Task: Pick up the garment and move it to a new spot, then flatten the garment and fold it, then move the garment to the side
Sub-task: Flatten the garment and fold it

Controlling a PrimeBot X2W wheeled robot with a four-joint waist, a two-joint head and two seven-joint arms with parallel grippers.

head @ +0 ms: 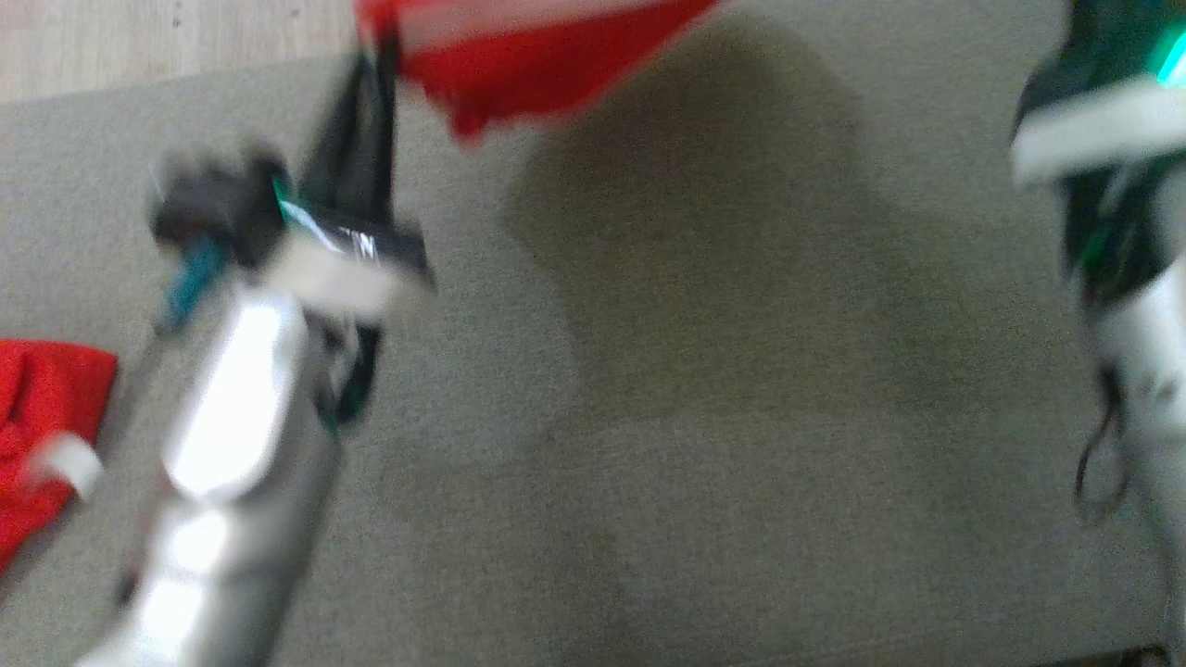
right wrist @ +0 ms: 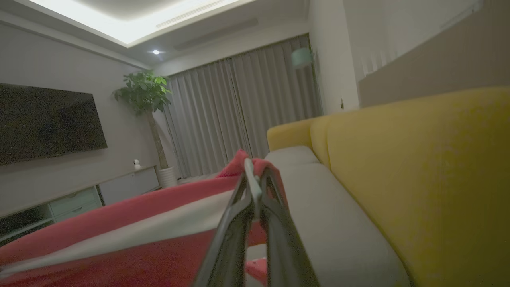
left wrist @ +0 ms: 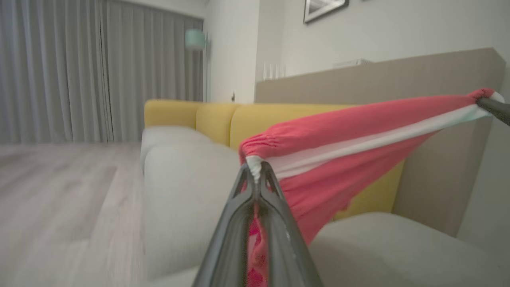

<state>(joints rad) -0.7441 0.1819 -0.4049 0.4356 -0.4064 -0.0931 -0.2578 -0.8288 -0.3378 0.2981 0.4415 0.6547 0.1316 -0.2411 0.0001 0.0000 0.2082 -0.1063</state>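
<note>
Left gripper (left wrist: 255,169) and right gripper (right wrist: 253,173) each pinching the garment (left wrist: 358,127) in its jaws, holding it stretched above the sofa seat (head: 704,435), smaller red piece (head: 46,417) lying on it.

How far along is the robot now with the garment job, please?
Done: the pick-up. The garment hangs stretched between the left gripper and the right gripper, both shut on its edge, above the sofa seat. In hand: probably the carry to a new spot. Left: laying it down, flattening, folding, moving it aside. Another red piece lies apart on the seat.
</note>
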